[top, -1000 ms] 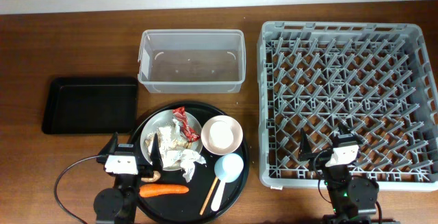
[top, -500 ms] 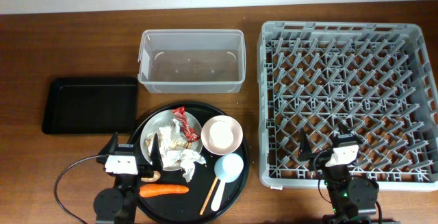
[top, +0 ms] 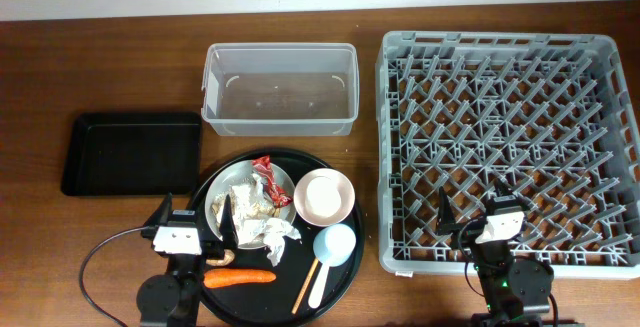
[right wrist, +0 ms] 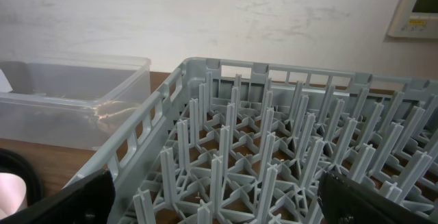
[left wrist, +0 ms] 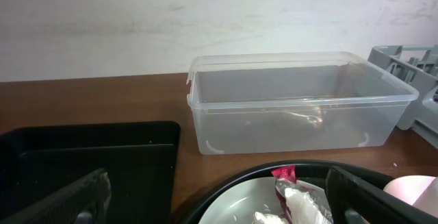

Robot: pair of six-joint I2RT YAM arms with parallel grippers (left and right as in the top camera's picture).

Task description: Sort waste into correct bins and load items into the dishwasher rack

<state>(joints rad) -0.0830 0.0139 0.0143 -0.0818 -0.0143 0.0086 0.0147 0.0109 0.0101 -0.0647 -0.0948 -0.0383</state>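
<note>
A round black tray (top: 352,229) holds a white plate (top: 216,199) with crumpled tissue (top: 275,231), a red wrapper (top: 268,179), rice scraps (top: 245,193) and a brown lump (top: 262,206). A white bowl (top: 324,196), a light blue cup (top: 335,244), a white fork (top: 316,284), chopsticks (top: 301,289) and a carrot (top: 240,277) lie there too. The clear tub (top: 280,87) and black tray (top: 130,153) are empty. My left gripper (top: 195,219) is open at the plate's near left edge. My right gripper (top: 472,204) is open over the grey rack's (top: 510,137) front edge. The wrapper (left wrist: 286,177) shows in the left wrist view.
The clear tub (left wrist: 294,101) stands ahead of the left wrist, the black tray (left wrist: 82,155) to its left. The rack's pegs (right wrist: 274,155) fill the right wrist view, with the tub (right wrist: 68,107) at its left. A black cable (top: 95,257) loops by the left arm.
</note>
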